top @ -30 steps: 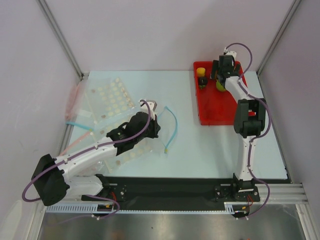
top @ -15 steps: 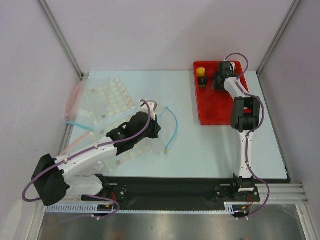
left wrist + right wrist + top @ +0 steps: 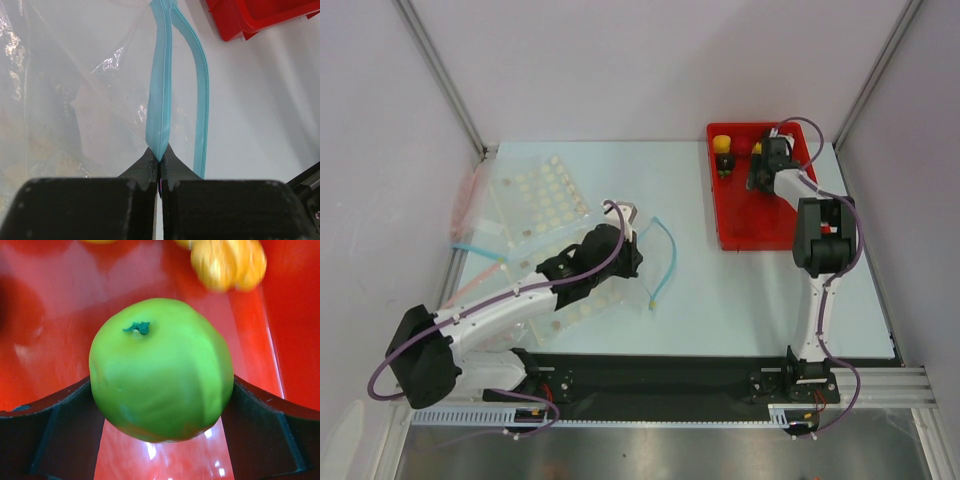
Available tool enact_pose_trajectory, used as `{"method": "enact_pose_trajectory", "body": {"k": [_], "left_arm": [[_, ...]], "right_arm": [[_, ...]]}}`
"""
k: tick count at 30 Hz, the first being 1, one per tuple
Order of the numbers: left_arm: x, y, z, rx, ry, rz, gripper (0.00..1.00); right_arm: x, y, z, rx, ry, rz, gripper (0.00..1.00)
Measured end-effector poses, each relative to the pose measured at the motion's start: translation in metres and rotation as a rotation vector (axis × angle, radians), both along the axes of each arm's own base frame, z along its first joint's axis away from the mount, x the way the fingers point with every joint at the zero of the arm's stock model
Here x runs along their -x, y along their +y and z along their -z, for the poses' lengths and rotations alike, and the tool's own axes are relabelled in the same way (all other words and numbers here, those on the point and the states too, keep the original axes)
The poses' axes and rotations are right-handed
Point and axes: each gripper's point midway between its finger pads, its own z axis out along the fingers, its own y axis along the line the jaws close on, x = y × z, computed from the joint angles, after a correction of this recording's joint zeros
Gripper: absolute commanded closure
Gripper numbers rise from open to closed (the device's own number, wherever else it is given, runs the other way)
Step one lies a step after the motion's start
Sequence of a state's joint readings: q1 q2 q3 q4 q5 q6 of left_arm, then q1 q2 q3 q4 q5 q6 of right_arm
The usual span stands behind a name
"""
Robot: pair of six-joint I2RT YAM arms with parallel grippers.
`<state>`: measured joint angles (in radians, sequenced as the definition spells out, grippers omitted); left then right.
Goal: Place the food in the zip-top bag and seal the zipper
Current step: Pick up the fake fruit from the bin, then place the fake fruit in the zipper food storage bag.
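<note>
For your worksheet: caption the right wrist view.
Right gripper straddles a green apple in the red tray, orange fruit behind.

light: bright, even overhead – soft shadows | glare: red tray point(image 3: 45, 330) | blur: orange bunch point(image 3: 227, 262) – right wrist view

A robot lab cell: bare walls point(image 3: 650, 60), aluminium frame posts point(image 3: 441, 75), bolted-down arms point(image 3: 510, 300).

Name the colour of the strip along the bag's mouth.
Light blue zipper strip, clearest in left wrist view.
</note>
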<state>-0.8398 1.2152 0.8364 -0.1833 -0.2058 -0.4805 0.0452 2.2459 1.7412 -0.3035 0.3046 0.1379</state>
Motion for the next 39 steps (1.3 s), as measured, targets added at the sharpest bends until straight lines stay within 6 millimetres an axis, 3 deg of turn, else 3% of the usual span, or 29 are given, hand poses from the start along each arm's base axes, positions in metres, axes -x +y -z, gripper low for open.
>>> {"method": "enact_pose_trajectory", "body": {"k": [6, 14, 18, 28, 34, 39], "left_arm": [[0.0, -0.001, 0.009, -0.019, 0.02, 0.003, 1.0], [-0.001, -0.003, 0.02, -0.043, 0.044, 0.007, 1.0], [-0.001, -0.003, 0.022, -0.048, 0.048, 0.007, 1.0], [0.0, -0.002, 0.022, -0.048, 0.048, 0.006, 1.0], [0.0, -0.001, 0.022, -0.05, 0.05, 0.006, 1.0], [0.002, 0.0, 0.02, -0.054, 0.054, 0.006, 1.0]], "right_arm": [[0.032, 0.024, -0.021, 0.014, -0.043, -0.057, 0.58], [0.061, 0.07, -0.092, 0.036, -0.209, -0.148, 0.6], [0.081, 0.083, -0.113, 0.054, -0.276, -0.167, 0.6], [0.133, 0.156, -0.135, 0.028, -0.35, -0.323, 0.62], [0.196, 0.224, -0.143, -0.117, -0.394, -0.535, 0.61], [0.253, 0.274, -0.136, -0.23, -0.407, -0.729, 0.6]]}}
